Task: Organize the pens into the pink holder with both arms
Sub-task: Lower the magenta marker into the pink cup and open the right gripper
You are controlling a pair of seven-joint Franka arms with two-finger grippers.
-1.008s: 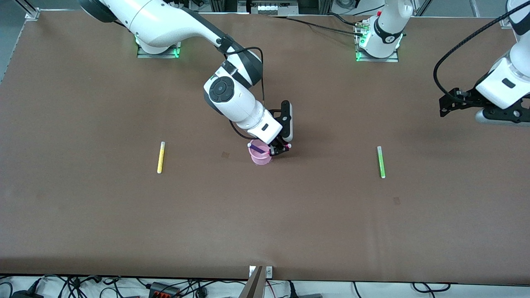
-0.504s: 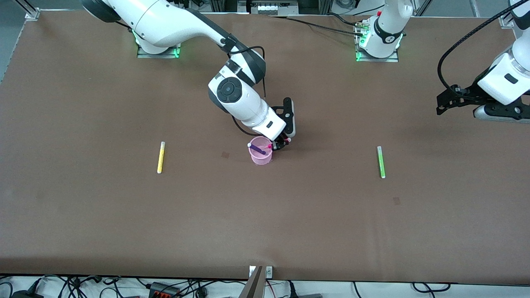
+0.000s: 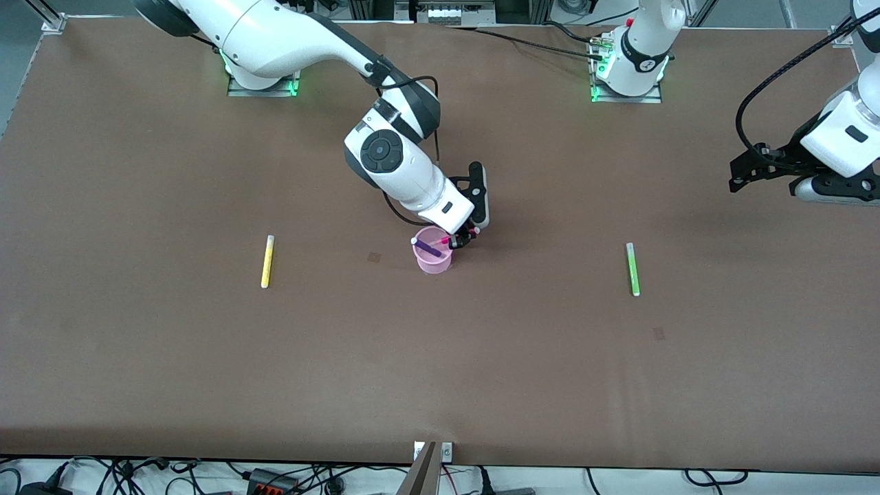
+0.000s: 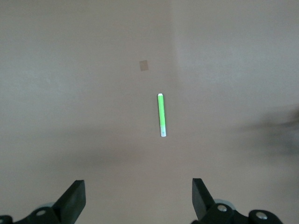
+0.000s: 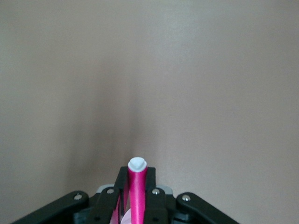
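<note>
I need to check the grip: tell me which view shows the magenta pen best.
The right wrist view: the magenta pen fills the foreground, clamped between the right gripper fingers, whitish end up. The front view shows only a sliver of it at the pink cup rim. The left wrist view misses it.

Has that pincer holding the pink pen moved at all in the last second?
Yes. The right pincer has drawn up toward the robots' bases, judged against the still pink holder, its magenta pen now crossing the rim.
</note>
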